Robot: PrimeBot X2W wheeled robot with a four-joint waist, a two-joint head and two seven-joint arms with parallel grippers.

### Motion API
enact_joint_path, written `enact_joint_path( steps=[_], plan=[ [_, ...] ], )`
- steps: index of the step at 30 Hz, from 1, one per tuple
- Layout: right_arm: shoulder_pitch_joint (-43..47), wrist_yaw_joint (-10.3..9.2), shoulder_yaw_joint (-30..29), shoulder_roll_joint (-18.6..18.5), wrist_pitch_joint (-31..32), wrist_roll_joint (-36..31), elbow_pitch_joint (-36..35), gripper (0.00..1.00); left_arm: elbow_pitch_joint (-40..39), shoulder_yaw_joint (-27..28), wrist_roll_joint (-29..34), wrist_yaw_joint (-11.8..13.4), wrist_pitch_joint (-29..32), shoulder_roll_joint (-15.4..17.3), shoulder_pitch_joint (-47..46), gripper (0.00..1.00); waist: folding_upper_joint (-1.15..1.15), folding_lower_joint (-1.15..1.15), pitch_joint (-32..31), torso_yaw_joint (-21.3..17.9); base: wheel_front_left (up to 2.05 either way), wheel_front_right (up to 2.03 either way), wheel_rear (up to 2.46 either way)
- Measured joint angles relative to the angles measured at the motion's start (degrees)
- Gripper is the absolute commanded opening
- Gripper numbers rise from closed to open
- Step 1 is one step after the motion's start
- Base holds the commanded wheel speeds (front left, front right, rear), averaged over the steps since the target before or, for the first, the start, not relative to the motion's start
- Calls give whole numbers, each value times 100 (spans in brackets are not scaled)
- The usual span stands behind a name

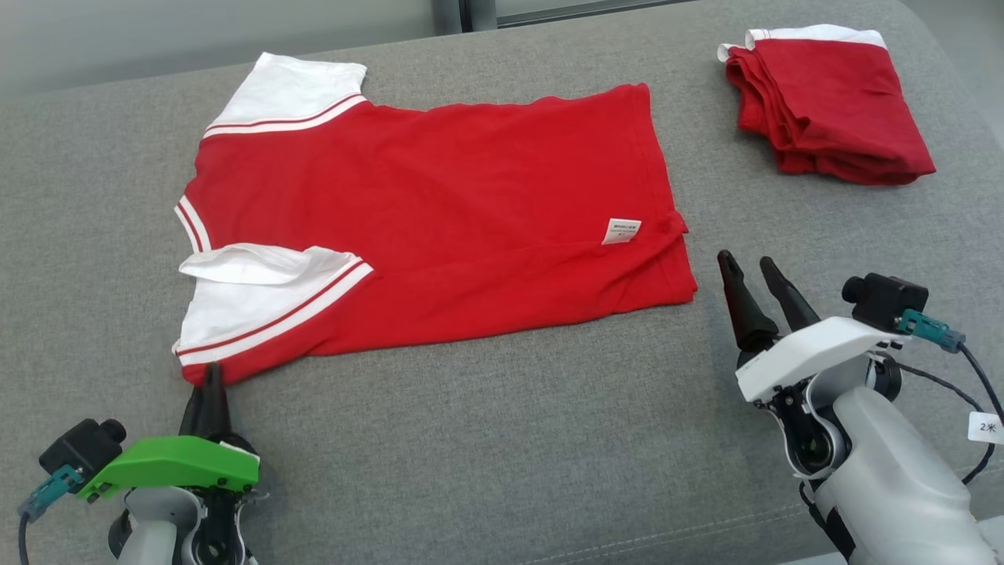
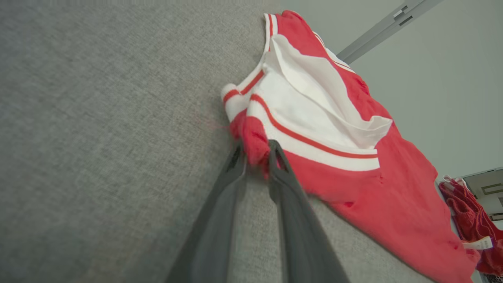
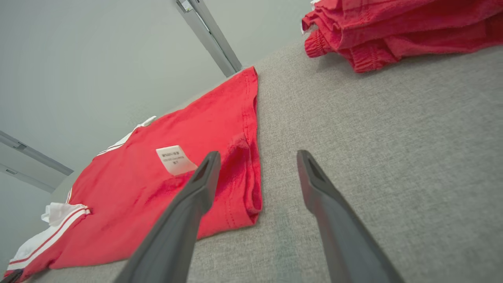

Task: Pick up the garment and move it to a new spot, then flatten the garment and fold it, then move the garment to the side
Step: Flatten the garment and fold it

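Note:
The garment is a red shirt with white, red-striped sleeves, spread flat on the grey cushion with its hem to the right and a white label near that hem. My left gripper is at the shirt's near-left corner, below the lower sleeve. In the left wrist view its fingertips pinch a fold of the red fabric. My right gripper stands open just right of the hem's near corner, touching nothing. In the right wrist view the gripper's left finger overlaps the hem of the garment.
A second red garment, folded in a pile, lies at the far right of the cushion and shows in the right wrist view. Bare grey fabric runs along the near side. The cushion's far edge meets a pale wall.

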Motion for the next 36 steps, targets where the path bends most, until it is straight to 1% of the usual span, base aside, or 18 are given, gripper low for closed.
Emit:
enact_joint_path(
  steps=[7,14,21,27,28,30,31,33,34,35,36],
  plan=[
    [199,2,-69,169,-1,259,108,100,-277,-119,-93,-27,-213,-7,-215,0,0,0,18,104,0,0,0],
    [204,7,-63,202,16,444,292,100,-502,-336,-152,-53,-281,-15,-231,0,0,0,27,269,0,0,0],
    [182,8,-65,292,167,626,536,100,-673,-559,-177,-66,-328,-20,-231,0,0,0,52,433,0,0,0],
    [-8,9,-97,288,247,734,735,100,-747,-708,-186,-67,-334,-22,-229,0,0,0,95,538,0,0,0],
    [-56,8,-86,287,270,734,780,93,-760,-709,-186,-67,-335,-22,-227,0,0,0,102,549,0,0,0],
    [-147,9,-66,286,321,734,853,68,-791,-717,-187,-67,-335,-21,-223,0,0,0,112,564,0,0,0],
    [-191,9,-56,280,342,734,884,54,-811,-727,-188,-67,-336,-21,-222,0,0,0,116,571,0,0,0],
    [-249,9,-41,274,363,734,938,41,-847,-748,-193,-67,-354,-21,-221,0,0,0,124,588,0,0,0],
    [-279,9,-31,270,363,733,957,27,-859,-757,-193,-67,-354,-21,-221,0,0,0,128,596,0,0,0],
    [-300,9,-18,266,363,733,962,20,-869,-765,-193,-67,-356,-21,-220,0,0,0,131,605,0,0,0],
    [-314,9,-1,264,363,732,969,4,-873,-768,-193,-67,-380,-21,-219,0,0,0,135,613,0,0,0]
  ],
)
